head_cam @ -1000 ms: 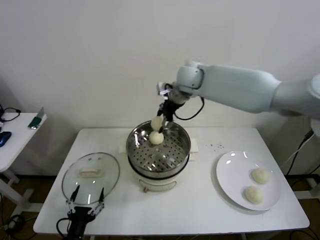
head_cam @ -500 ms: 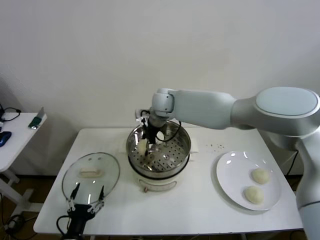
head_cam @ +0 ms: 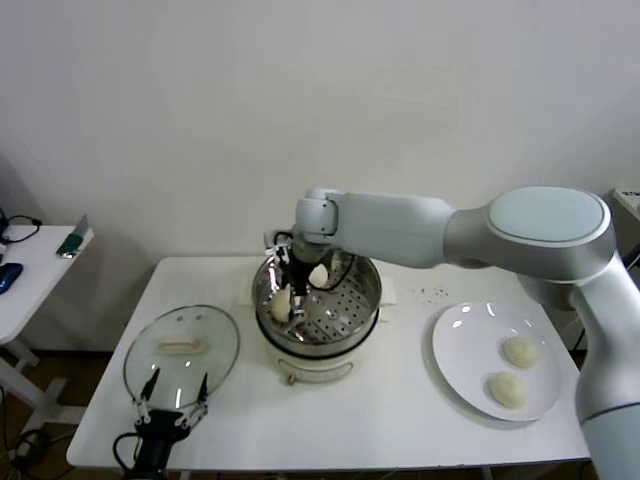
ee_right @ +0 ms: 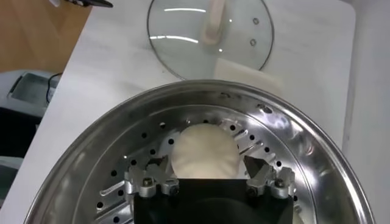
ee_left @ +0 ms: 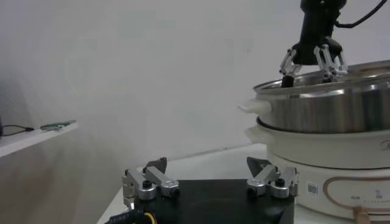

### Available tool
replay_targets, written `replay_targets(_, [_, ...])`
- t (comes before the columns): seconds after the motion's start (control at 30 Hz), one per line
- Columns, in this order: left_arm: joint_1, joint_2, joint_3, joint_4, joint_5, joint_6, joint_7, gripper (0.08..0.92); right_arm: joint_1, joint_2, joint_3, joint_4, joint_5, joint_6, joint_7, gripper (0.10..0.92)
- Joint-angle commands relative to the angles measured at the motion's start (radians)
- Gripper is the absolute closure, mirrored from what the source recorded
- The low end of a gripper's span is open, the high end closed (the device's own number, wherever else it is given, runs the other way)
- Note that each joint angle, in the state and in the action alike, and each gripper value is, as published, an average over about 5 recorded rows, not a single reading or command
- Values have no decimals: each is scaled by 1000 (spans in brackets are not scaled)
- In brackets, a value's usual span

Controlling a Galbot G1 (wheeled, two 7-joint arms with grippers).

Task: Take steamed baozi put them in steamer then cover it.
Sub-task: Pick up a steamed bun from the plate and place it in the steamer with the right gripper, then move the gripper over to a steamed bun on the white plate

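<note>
While the left gripper (head_cam: pixel 172 402) waits open at the table's near edge, the right gripper (head_cam: pixel 292 292) hangs inside the steamer (head_cam: pixel 318 300) with its fingers spread around a bun.

Nearest the robot, the left gripper sits low by the white table (head_cam: pixel 400 410), its fingers apart and holding nothing, just in front of the glass lid (head_cam: pixel 182 352) that lies flat on the tabletop. To the right, a white plate (head_cam: pixel 455 350) carries two steamed baozi (head_cam: pixel 520 351). Farther back at the table's centre stands the steamer, a steel basket on a cream pot base. One bun (ee_right: pixel 205 152) rests on the perforated floor between the right gripper's parted fingers, ungripped, as the right wrist view shows. Another bun (head_cam: pixel 319 275) lies toward the basket's far side.
</note>
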Motion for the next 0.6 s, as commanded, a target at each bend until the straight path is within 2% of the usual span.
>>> replay_targets(0.03, [-2, -4, 2, -5, 7, 2, 0, 177, 161, -171, -28, 155, -36, 44, -88, 202])
replay_targets(0.23, [2, 8, 4, 10, 7, -5, -2, 177, 281, -488, -57, 356, -83, 71, -124, 203])
replay_targets(0.43, [12, 23, -3, 18, -4, -3, -2, 177, 281, -803, -81, 524, -239, 90, -166, 203])
replay_targets(0.6, [16, 22, -3, 15, 3, 4, -4, 177, 122, -993, -11, 572, -408, 108, -175, 203])
